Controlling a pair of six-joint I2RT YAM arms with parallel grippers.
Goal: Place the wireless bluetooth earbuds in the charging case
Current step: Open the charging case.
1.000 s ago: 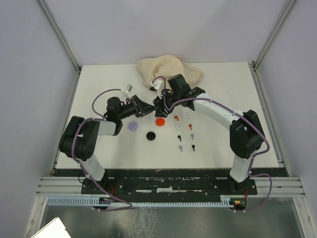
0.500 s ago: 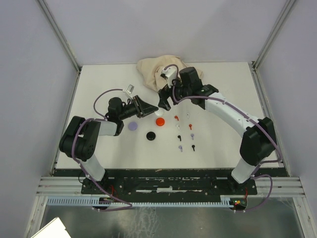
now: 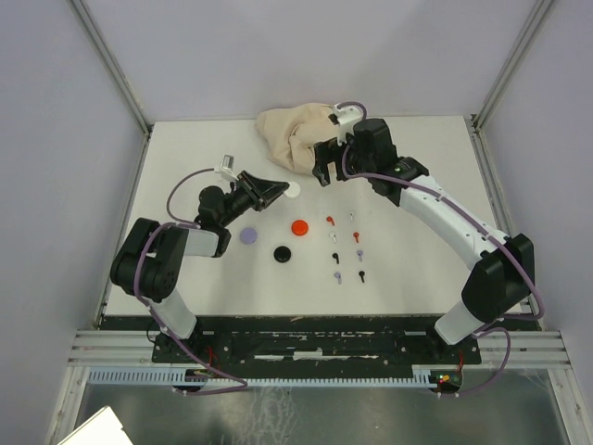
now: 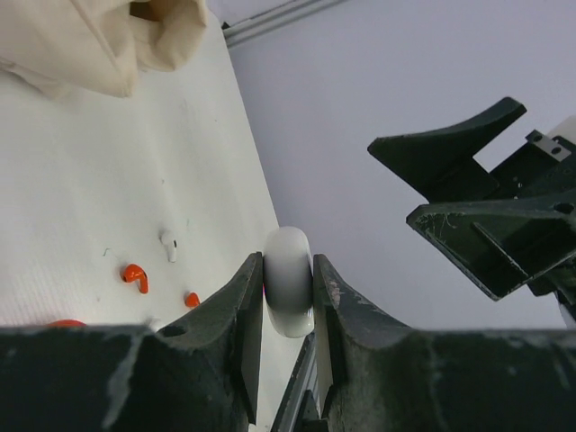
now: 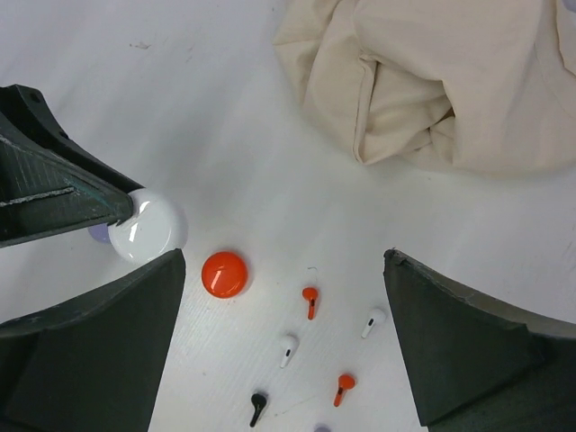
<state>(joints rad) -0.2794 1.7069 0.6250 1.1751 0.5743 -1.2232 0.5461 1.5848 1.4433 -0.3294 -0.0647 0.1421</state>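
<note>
The right gripper (image 3: 322, 167) had swung away toward the far side. Nearest, the earbuds (image 3: 335, 257) lay loose in rows on the table (image 3: 185, 278), right of three colored discs (image 3: 282, 252). The left gripper (image 3: 278, 191) clamped a white disc (image 4: 288, 292), seemingly off the surface. Farthest, the right gripper hung spread open beside the cloth (image 3: 287, 134).

Right of the red disc (image 3: 298, 226), earbuds (image 3: 345, 246) dot the desk (image 3: 408, 278); beyond them it lies bare. Behind the disc a cloth (image 3: 301, 139) heaps up; the left claw (image 3: 285, 192), clamped on a white disc (image 3: 294, 191), and the spread right claw (image 3: 324, 173) crowd the gap.
</note>
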